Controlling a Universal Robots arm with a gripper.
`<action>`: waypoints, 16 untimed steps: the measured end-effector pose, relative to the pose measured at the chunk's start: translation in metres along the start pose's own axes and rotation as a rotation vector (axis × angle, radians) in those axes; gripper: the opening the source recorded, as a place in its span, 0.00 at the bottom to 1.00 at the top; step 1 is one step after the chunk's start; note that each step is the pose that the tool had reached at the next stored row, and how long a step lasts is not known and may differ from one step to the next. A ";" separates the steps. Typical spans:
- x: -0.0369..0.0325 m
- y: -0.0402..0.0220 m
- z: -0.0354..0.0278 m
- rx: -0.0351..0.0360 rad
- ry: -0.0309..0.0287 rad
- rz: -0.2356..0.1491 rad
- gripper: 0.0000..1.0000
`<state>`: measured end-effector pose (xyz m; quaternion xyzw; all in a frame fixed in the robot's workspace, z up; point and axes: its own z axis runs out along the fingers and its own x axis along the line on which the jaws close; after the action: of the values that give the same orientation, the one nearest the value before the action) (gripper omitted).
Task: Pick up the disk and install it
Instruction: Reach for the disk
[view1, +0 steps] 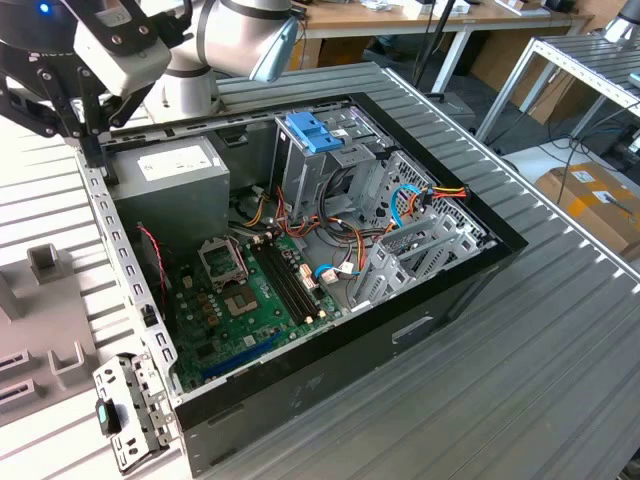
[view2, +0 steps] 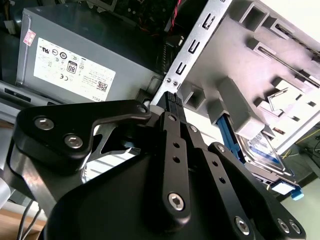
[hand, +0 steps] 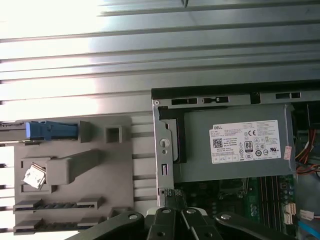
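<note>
The disk (hand: 50, 131), a dark drive with bright blue rails, stands on edge in a slot of the grey fixture (hand: 75, 170) beside the computer case. In the second wrist view the disk (view2: 224, 134) shows behind the fixture's grey blocks. My gripper (hand: 172, 193) hovers over the case's metal rear wall, between the fixture and the power supply, apart from the disk. Its fingers look shut with nothing between them. In the exterior view the gripper (view1: 92, 140) hangs at the case's far left corner.
The open computer case (view1: 440, 290) lies on a ribbed metal table (view1: 540, 340). Inside are a grey power supply with a white label (view1: 170, 170), a pale blue slotted tray (view1: 315, 130) on the drive cage, a green motherboard (view1: 240, 310) and loose cables.
</note>
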<state>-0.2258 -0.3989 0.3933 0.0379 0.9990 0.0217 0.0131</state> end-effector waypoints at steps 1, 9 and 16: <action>0.0006 0.0000 0.0000 0.0000 0.0000 0.000 0.11; 0.0045 -0.0003 -0.0001 0.0000 0.0000 0.000 0.11; 0.0076 -0.0006 -0.0002 0.0000 0.0000 0.000 0.11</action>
<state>-0.2335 -0.3989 0.3933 0.0379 0.9990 0.0217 0.0131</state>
